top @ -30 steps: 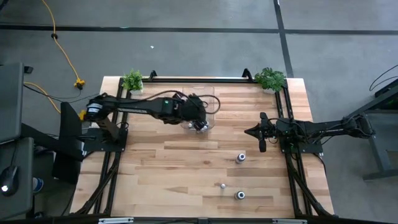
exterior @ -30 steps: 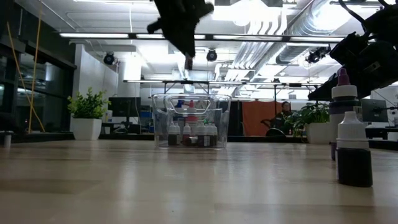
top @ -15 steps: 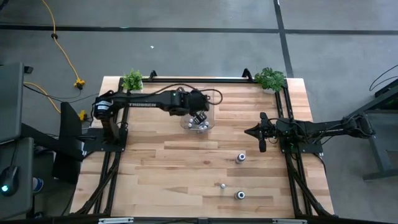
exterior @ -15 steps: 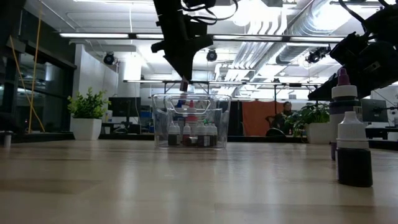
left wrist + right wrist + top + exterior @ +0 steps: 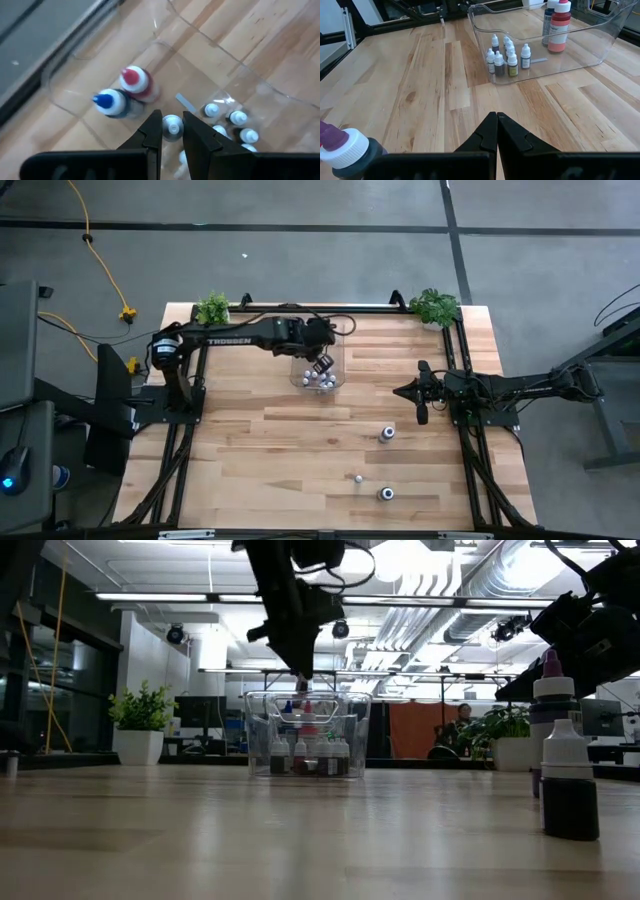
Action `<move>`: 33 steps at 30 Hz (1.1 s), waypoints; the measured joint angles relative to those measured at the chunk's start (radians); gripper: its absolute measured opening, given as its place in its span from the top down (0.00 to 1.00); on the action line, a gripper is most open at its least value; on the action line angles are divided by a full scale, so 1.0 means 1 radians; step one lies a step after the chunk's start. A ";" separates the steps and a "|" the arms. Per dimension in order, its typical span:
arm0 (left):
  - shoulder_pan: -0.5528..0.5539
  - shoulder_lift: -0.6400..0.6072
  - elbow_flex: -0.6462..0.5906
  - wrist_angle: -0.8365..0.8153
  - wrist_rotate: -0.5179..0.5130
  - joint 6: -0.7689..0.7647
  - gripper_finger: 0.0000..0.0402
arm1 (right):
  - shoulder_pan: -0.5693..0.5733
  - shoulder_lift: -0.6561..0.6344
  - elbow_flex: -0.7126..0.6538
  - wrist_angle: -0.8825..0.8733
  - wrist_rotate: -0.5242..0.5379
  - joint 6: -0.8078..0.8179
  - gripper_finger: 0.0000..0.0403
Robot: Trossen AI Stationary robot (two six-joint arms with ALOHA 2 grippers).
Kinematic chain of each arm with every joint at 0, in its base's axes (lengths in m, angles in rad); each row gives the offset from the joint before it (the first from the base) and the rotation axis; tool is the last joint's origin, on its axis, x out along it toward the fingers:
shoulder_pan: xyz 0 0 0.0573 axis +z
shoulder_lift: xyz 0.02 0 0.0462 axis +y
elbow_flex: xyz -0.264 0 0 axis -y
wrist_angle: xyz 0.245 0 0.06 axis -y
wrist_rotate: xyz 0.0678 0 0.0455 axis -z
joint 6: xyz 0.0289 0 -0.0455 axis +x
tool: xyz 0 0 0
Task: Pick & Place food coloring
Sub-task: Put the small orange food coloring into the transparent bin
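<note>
Upper left of centre in the high view, the left pincer [image 5: 320, 365] has swung from the clear bin's [image 5: 337, 352] near edge to above its middle, nearly closed on a small white-capped food coloring bottle [image 5: 172, 125], so release looks imminent. Three bottles [image 5: 386, 435] remain on the tabletop [image 5: 280, 450], lower right. At the right edge, the right pincer [image 5: 421, 416] rests closed, empty.

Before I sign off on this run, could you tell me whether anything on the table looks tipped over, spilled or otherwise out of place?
Nothing stands out. The small white-capped bottles stand upright in the clear plastic bin, as do the taller red-capped and blue-capped bottles. Three bottles remain upright on the wooden table.
</note>
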 joint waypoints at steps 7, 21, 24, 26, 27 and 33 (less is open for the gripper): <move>0.000 -0.016 -0.164 0.126 0.021 -0.128 0.89 | 0.000 0.000 0.000 0.000 0.000 0.000 1.00; 0.000 -0.015 -0.229 0.280 -0.047 -0.231 0.89 | 0.000 0.000 0.000 0.000 0.000 0.000 1.00; 0.000 -0.015 -0.229 0.264 -0.041 -0.233 0.89 | 0.000 0.000 0.000 0.000 0.000 0.000 1.00; 0.000 -0.010 -0.229 0.263 -0.042 -0.232 0.89 | 0.000 0.000 0.000 0.000 0.000 0.000 1.00; 0.000 -0.009 -0.229 0.260 -0.040 -0.233 0.89 | 0.000 0.000 0.000 0.000 0.000 0.000 1.00; 0.000 0.011 -0.229 0.195 -0.043 -0.237 0.89 | 0.000 0.000 0.000 0.000 0.000 0.000 1.00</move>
